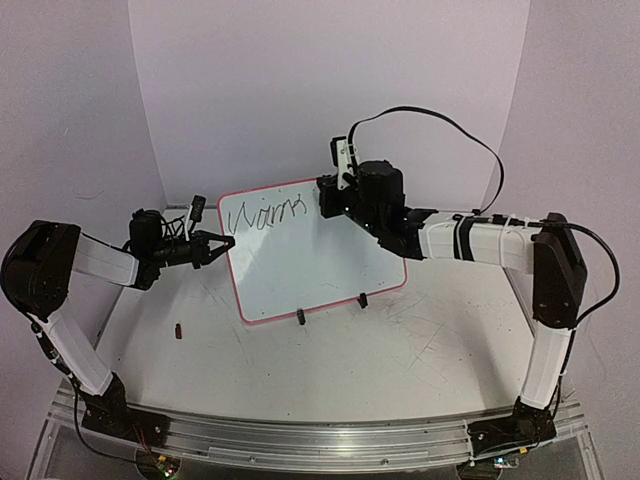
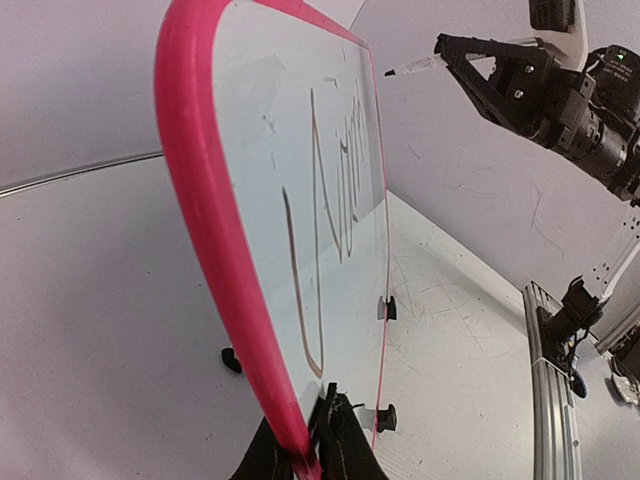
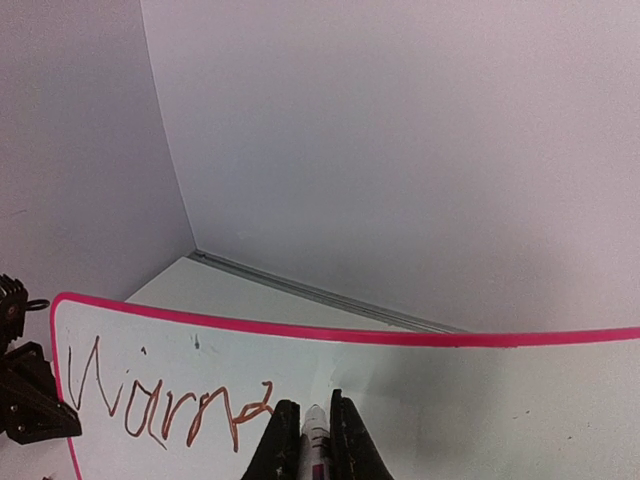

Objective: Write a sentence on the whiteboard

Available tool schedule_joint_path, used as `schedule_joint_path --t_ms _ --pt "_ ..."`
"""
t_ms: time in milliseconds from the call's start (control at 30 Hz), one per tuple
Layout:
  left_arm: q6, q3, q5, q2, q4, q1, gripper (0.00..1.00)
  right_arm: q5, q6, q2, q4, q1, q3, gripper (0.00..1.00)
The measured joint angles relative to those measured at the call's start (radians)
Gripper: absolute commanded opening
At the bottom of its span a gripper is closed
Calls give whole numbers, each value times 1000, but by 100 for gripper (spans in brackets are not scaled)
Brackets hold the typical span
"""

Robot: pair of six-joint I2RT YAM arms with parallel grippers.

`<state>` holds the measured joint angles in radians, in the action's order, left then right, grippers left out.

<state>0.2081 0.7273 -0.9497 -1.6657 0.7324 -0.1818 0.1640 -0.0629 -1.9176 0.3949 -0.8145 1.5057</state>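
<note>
On scratched grey tabletop [image 1: 400, 350], pale walls [image 1: 330, 90] behind, whiteboard [image 1: 300, 265] standing tilted

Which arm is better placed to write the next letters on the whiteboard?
Right. The right pincer is shut on a marker, its tip by the end of the writing on the whiteboard. The left pincer is shut on the board's left edge, holding it.

There is one whiteboard [image 1: 310, 255], two black feet [image 1: 300, 317], one marker [image 3: 314, 437], one written word [image 1: 265, 213], and two grippers: left gripper [image 1: 226, 242], right gripper [image 1: 322, 198].
</note>
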Motion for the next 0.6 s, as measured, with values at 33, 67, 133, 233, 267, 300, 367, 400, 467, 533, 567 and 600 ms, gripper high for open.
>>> schedule_joint_path --t_ms 33,67,133,233,267,300,367,400,467,533,567,600 --pt "0 0 0 0 0 0 0 2 4 -1 0 2 7 0" --pt "0 0 0 0 0 0 0 3 7 -4 1 3 15 0" --pt "0 0 0 0 0 0 0 4 12 -10 2 4 30 0" --pt "0 0 0 0 0 0 0 4 15 -18 2 5 42 0" --pt "0 0 0 0 0 0 0 3 15 -23 1 6 46 0" --pt "0 0 0 0 0 0 0 3 15 -27 1 7 50 0" --pt "-1 0 0 0 0 0 0 3 14 -36 0 7 56 0" --pt "-1 0 0 0 0 0 0 4 15 -39 0 7 58 0" --pt "-1 0 0 0 0 0 0 3 15 -47 0 7 62 0" --pt "-1 0 0 0 0 0 0 4 15 -54 -1 7 68 0" --pt "-1 0 0 0 0 0 0 4 15 -59 -2 7 72 0" --pt "-1 0 0 0 0 0 0 4 15 -62 -2 7 74 0"
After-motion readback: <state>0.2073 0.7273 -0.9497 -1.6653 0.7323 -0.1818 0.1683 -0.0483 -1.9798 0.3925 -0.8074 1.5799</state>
